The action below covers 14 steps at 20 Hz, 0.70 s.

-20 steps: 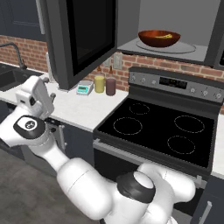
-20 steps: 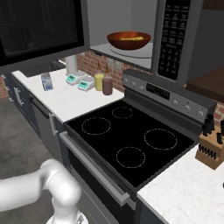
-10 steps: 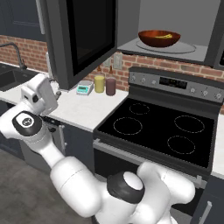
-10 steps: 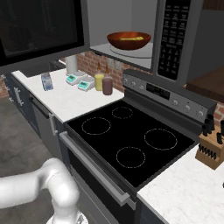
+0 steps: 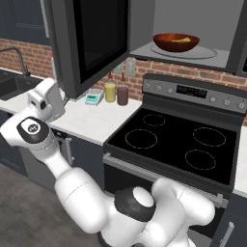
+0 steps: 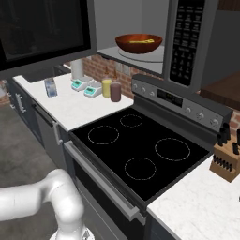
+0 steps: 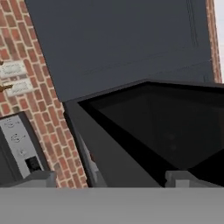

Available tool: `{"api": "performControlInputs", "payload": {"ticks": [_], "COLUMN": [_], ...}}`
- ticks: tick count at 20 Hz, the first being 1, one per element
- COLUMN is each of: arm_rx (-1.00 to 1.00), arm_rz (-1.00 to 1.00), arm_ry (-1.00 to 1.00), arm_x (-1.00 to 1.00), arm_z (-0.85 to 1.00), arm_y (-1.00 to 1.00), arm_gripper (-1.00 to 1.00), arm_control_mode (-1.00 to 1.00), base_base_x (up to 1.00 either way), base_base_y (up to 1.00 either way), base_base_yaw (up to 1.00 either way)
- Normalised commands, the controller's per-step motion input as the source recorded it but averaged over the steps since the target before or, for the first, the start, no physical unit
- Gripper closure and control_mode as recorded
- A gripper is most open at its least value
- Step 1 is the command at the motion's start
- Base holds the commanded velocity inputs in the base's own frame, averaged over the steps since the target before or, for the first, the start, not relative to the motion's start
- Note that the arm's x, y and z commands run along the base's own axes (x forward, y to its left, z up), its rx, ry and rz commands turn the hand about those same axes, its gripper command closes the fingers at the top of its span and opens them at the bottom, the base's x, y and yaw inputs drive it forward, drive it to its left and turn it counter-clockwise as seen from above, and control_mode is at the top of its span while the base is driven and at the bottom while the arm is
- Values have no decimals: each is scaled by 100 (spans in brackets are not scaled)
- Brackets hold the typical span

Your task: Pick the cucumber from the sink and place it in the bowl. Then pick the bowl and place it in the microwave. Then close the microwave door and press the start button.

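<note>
Bowl (image 5: 176, 42) sits on turntable inside microwave (image 6: 187, 37), cucumber (image 6: 140, 41) in it, only yellow sliver visible above rim. Microwave door (image 5: 94, 41) swung wide open left of microwave, top cut off by frame edge. Tool (image 7: 109, 177) below door, fingers spread, nothing between; tips barely visible. Sink (image 5: 12, 84) far left of microwave, mostly cropped.

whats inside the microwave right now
The bowl sits on the round glass turntable inside the open microwave, with the yellow-green cucumber lying in it. The bowl's rim hides the cucumber's underside and the bowl's floor.
</note>
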Motion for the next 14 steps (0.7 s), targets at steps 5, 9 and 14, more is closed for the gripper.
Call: {"api": "performControlInputs", "payload": {"ticks": [5,9,14], "arm_rx": [11,16,21], "arm_rz": [0,0,0], "arm_ry": [0,-6,-13], "arm_x": [16,-1,-23], "arm_z": [20,41,49], "arm_y": [-50,-69,-87], "arm_gripper": [-100,-100,-100], "arm_control_mode": [-100,-100,-100], "base_base_x": [0,0,0], "base_base_y": [0,0,0], "base_base_yaw": [0,0,0]}}
